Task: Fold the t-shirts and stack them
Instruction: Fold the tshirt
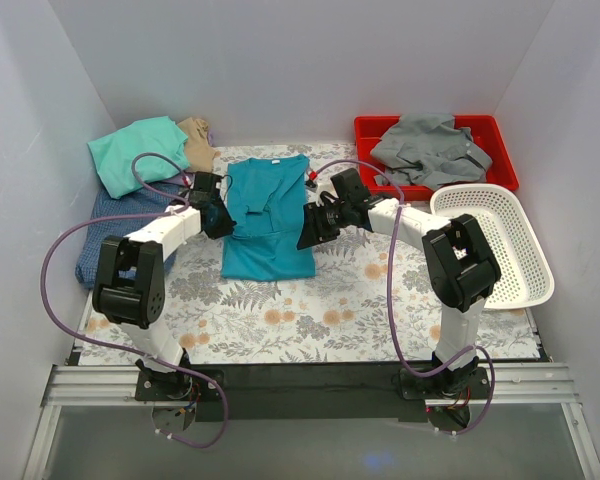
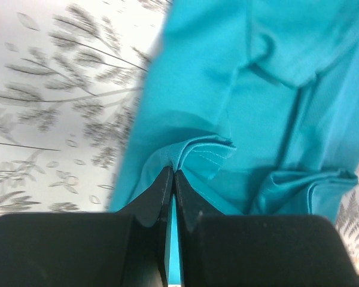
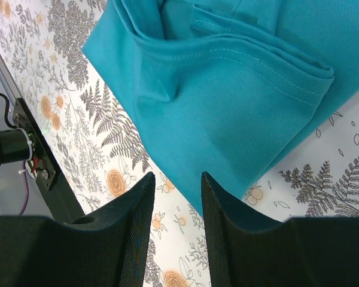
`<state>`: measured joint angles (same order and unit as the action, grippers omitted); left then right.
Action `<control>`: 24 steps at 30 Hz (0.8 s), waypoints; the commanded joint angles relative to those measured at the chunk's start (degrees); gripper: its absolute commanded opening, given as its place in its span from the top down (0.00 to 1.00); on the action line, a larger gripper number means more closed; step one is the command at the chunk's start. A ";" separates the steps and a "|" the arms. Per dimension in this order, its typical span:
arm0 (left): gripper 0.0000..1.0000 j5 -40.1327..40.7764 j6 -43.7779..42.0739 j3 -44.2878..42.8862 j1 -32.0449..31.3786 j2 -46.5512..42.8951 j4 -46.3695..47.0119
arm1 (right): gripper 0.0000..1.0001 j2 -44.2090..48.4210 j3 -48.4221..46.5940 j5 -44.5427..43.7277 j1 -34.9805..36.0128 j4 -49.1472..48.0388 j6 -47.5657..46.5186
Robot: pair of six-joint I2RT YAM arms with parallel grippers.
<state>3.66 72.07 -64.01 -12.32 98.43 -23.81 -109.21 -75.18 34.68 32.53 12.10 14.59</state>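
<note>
A deep-teal t-shirt (image 1: 266, 215) lies partly folded on the floral table cloth (image 1: 310, 315) in the middle. My left gripper (image 1: 220, 222) is at its left edge and is shut on a fold of the teal cloth (image 2: 194, 152). My right gripper (image 1: 310, 232) is at the shirt's right edge, open, with its fingertips (image 3: 146, 182) just above the cloth edge (image 3: 227, 119), holding nothing. A mint green shirt (image 1: 140, 152), a tan one (image 1: 197, 140) and a blue-checked one (image 1: 120, 215) lie at the far left. A grey shirt (image 1: 428, 148) lies in the red tray.
A red plastic tray (image 1: 500, 150) stands at the back right. A white mesh basket (image 1: 510, 245) stands at the right edge. White walls close in the sides and back. A black motor and rail (image 3: 12, 146) show at the table's edge in the right wrist view.
</note>
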 commanded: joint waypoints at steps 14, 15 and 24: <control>0.71 -0.67 -1.41 -8.93 4.49 8.96 -6.85 | 0.58 -5.84 -1.73 1.26 0.07 -3.57 -1.14; 0.69 -0.24 -1.24 -10.25 4.49 10.36 -7.99 | 0.58 -5.67 -2.25 1.53 0.07 -3.83 -1.06; 0.57 2.23 -2.46 -11.31 4.49 3.09 -6.60 | 0.57 -5.92 -6.20 2.85 0.07 -4.19 0.08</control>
<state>3.99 71.09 -74.41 -7.99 108.03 -30.24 -115.46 -78.22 35.35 32.53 10.09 14.61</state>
